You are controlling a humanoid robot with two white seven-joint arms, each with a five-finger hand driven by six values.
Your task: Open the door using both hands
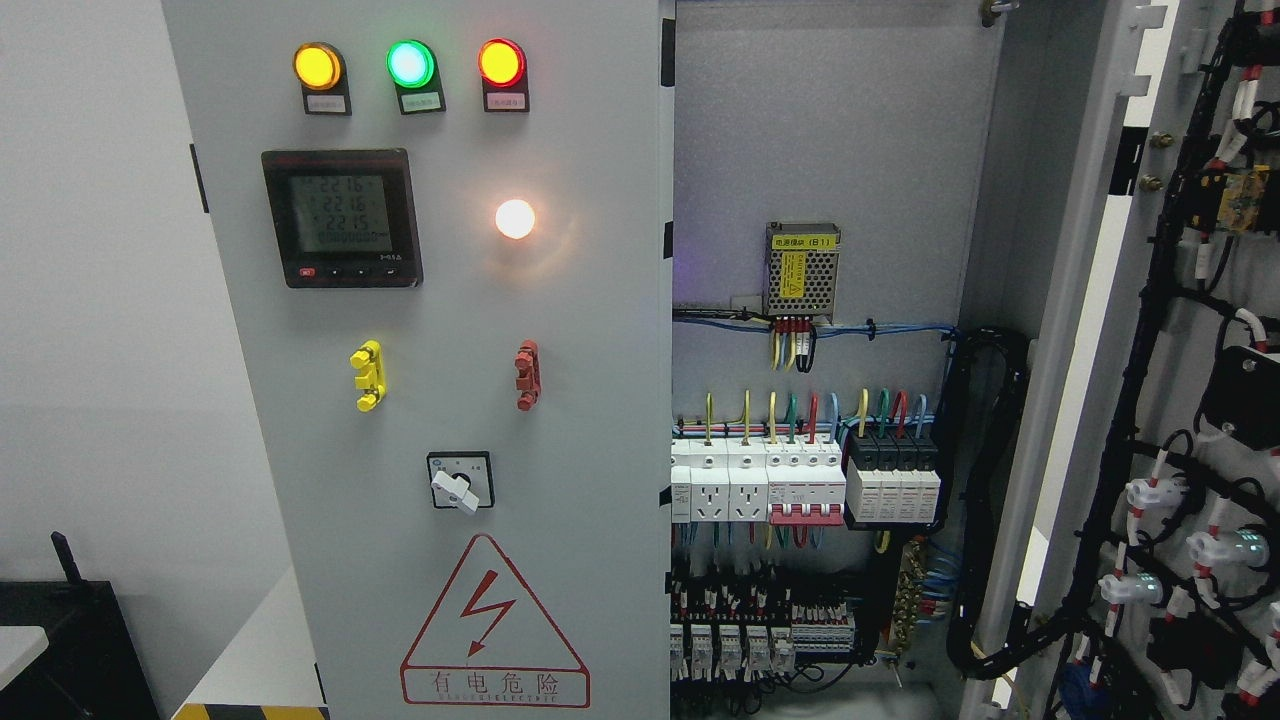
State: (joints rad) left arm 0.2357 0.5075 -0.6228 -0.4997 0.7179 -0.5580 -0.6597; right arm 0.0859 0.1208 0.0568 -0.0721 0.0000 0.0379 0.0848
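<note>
A grey electrical cabinet fills the head view. Its left door (560, 330) stands closed, carrying yellow, green and red lamps, a digital meter (340, 218), a lit white lamp (515, 219), a rotary switch (459, 482) and a red hazard triangle (493, 625). The right door (1190, 420) is swung wide open to the right, its wired inner face toward me. The open bay shows a power supply (802, 271), rows of breakers (805, 480) and terminal blocks. Neither hand nor arm shows anywhere.
A white wall (90, 350) lies left of the cabinet, with a black object (70, 640) at the lower left and a yellow-black floor stripe (250, 711). Thick black cable bundles (985, 500) hang along the open door's hinge side.
</note>
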